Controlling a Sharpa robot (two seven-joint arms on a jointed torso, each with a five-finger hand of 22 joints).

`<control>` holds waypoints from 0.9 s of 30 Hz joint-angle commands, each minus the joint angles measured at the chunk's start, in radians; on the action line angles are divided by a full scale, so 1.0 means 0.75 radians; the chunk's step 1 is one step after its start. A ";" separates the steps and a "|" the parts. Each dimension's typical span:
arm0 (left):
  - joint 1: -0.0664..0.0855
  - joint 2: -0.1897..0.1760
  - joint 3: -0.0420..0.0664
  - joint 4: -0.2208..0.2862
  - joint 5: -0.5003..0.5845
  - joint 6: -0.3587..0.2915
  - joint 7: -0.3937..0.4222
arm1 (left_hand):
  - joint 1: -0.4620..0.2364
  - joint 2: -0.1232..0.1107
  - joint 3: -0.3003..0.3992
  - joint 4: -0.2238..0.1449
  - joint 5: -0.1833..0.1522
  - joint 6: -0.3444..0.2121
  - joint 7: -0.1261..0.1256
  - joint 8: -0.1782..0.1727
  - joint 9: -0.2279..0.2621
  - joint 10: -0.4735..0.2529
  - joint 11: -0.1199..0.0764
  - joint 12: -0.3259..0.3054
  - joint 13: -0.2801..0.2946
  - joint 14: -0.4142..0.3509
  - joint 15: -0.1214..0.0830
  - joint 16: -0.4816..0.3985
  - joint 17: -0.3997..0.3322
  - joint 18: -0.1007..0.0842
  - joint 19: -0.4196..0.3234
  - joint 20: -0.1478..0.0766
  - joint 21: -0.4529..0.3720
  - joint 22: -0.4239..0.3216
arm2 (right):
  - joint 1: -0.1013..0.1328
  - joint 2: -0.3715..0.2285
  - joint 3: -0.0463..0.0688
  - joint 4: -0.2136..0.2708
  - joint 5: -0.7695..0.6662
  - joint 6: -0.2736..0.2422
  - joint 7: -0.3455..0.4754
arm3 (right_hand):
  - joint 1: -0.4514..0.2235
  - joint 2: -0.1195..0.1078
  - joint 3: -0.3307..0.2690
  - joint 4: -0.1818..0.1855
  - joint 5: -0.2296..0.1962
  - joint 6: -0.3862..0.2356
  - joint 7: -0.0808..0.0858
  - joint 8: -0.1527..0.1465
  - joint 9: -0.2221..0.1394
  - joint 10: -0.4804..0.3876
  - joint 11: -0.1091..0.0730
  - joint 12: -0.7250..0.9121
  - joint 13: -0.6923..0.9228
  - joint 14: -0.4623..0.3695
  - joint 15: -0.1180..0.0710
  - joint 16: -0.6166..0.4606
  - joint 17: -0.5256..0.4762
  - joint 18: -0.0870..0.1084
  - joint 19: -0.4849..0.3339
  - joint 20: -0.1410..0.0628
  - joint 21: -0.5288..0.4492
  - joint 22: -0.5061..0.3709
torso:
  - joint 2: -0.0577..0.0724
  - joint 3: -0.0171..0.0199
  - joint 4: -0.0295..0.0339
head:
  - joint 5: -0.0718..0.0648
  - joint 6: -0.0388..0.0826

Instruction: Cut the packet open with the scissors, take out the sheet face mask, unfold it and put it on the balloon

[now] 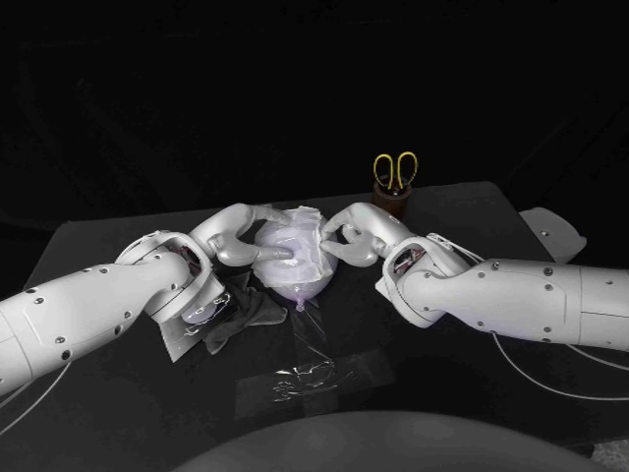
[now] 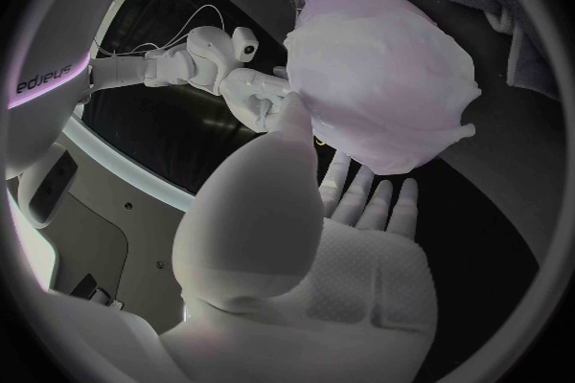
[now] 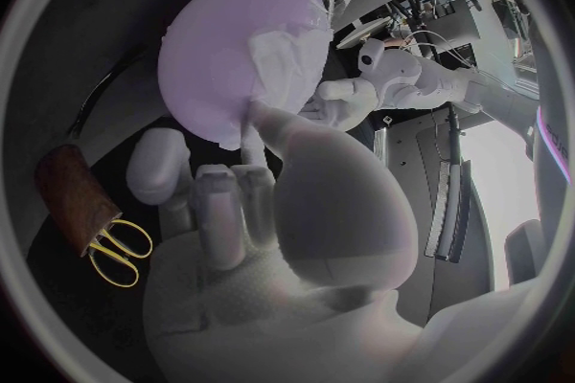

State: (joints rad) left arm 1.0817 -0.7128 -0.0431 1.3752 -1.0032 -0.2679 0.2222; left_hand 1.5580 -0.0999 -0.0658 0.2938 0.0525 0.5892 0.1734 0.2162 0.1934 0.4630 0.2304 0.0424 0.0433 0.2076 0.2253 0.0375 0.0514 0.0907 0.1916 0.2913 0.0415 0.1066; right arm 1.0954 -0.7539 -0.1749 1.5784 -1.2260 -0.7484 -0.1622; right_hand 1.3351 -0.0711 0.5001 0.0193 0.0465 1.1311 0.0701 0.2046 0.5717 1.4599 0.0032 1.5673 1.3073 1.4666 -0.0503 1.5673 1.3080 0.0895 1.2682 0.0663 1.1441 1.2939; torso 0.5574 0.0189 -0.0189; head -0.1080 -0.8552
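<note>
A pale purple balloon [image 1: 298, 265] sits mid-table, knot pointing toward me, with the white sheet mask [image 1: 289, 236] draped over it. My left hand [image 1: 237, 236] holds the mask against the balloon's left side, thumb pressed on the mask's front. My right hand [image 1: 357, 231] holds it from the right. In the left wrist view the left hand [image 2: 300, 239] has its thumb on the mask [image 2: 383, 86]. In the right wrist view the right hand [image 3: 276, 211] pinches the mask's edge between its thumb and index finger.
Yellow-handled scissors [image 1: 394, 169] stand in a brown holder [image 1: 393, 202] behind the right hand, also scissors [image 3: 116, 249]. The dark cut packet [image 1: 230, 315] lies under my left forearm. Crumpled clear film [image 1: 312, 376] lies near the table's front edge.
</note>
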 commanded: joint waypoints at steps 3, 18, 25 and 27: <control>-0.004 0.003 -0.003 0.005 0.001 0.039 -0.009 | -0.004 0.013 0.008 0.000 -0.006 0.006 0.119 0.003 0.000 0.004 0.002 0.002 0.002 0.007 0.001 0.005 0.002 0.022 0.010 -0.001 0.007 0.001 | -0.003 -0.022 -0.002 0.022 0.048 -0.061 0.048 | 0.009 0.003 0.010 -0.007 0.003 0.028 -0.011 0.012 0.009 0.148 -0.018 0.005 0.351 0.139 -0.013 0.005 0.350 0.019 0.010 -0.005 0.006 0.000 | 0.000 0.0011 -0.0015 | 0.000 0.001; -0.004 0.001 -0.004 0.004 0.002 0.039 -0.011 | -0.004 0.013 0.008 0.000 -0.006 0.006 0.119 0.003 0.000 0.004 0.002 0.002 0.002 0.007 0.001 0.005 0.002 0.022 0.010 -0.001 0.007 0.001 | -0.003 -0.103 -0.001 0.060 0.100 -0.097 0.010 | 0.002 0.004 0.031 -0.018 0.003 0.038 -0.016 0.027 0.023 0.148 -0.023 0.005 0.351 0.139 -0.018 0.005 0.350 0.018 0.016 -0.008 0.012 0.006 | 0.000 0.0003 -0.0006 | -0.004 0.005; -0.004 0.001 -0.004 0.004 0.003 0.039 -0.011 | -0.002 0.018 0.011 0.000 -0.006 0.006 0.120 0.002 0.000 0.004 0.002 0.002 0.002 0.006 0.002 0.004 0.002 0.024 0.010 -0.001 0.007 0.001 | -0.003 -0.118 -0.001 0.054 0.105 -0.092 -0.012 | -0.003 0.002 0.044 -0.026 0.003 0.041 -0.019 0.037 0.034 0.148 -0.025 0.005 0.351 0.139 -0.020 0.005 0.350 0.017 0.020 -0.010 0.015 0.010 | 0.000 -0.0007 0.0002 | -0.005 0.005; -0.004 0.001 -0.004 0.004 0.003 0.038 -0.011 | -0.002 0.018 0.011 0.000 -0.006 0.006 0.120 0.002 0.000 0.004 0.002 0.002 0.002 0.006 0.002 0.004 0.002 0.024 0.010 -0.001 0.007 0.001 | -0.003 -0.120 -0.001 0.051 0.105 -0.089 -0.014 | -0.003 0.002 0.044 -0.026 0.003 0.041 -0.019 0.037 0.034 0.148 -0.025 0.005 0.351 0.139 -0.020 0.005 0.350 0.017 0.020 -0.010 0.015 0.010 | 0.000 -0.0006 0.0000 | -0.006 0.006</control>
State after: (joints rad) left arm 1.0821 -0.7137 -0.0427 1.3768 -1.0015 -0.2672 0.2232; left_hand 1.5541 -0.0960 -0.0658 0.2937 0.0525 0.5871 0.1713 0.2162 0.1926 0.4630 0.2304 0.0424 0.0433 0.2076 0.2253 0.0375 0.0511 0.0908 0.1916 0.2913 0.0415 0.1065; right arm 1.0932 -0.8433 -0.1761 1.6174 -1.1498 -0.8129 -0.1610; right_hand 1.3410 -0.0750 0.5287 0.0000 0.0457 1.1415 0.0627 0.2288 0.5752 1.4580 -0.0019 1.5664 1.3081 1.4665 -0.0574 1.5673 1.3082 0.0838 1.2751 0.0593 1.1502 1.2999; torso 0.5568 0.0190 -0.0189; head -0.1120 -0.8509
